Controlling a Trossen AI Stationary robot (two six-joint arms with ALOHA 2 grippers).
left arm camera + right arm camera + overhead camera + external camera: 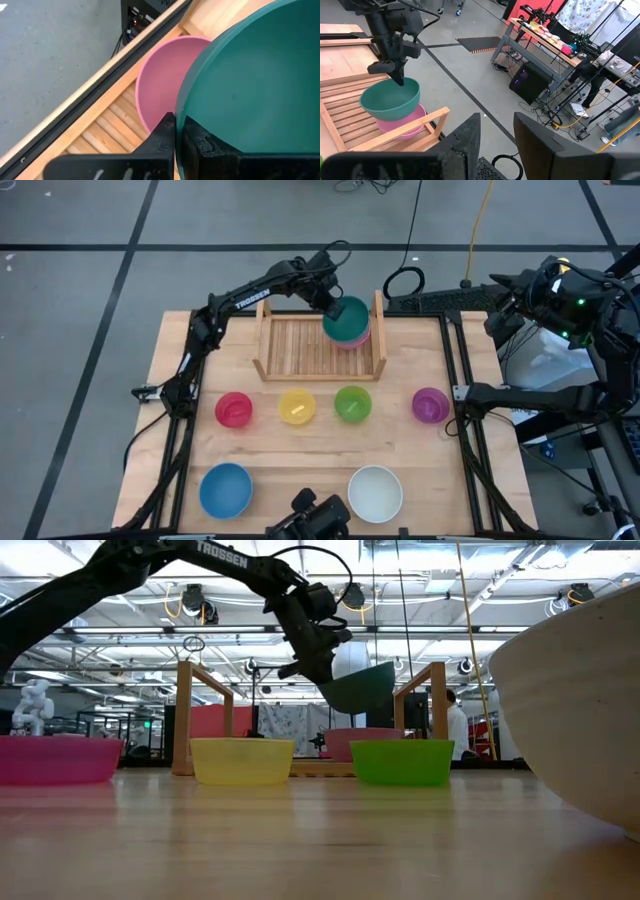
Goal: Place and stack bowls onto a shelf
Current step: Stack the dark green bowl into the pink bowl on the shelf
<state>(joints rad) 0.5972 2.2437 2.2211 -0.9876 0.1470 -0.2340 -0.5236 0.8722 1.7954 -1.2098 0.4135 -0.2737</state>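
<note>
Pinching the rim of the round teal green plastic bowl [347, 319], the left gripper [331, 304] has its fingers closed on it and holds it tilted just above the pink plastic bowl [405, 125], which sits at the right end of the low light-wood slatted shelf [300, 346]. Released at this tilt, the teal bowl could land skewed, catch the pink rim and slide off. The right gripper [496, 131] waits beyond the tabletop's [300, 460] right edge, fingers apart, empty.
</note>
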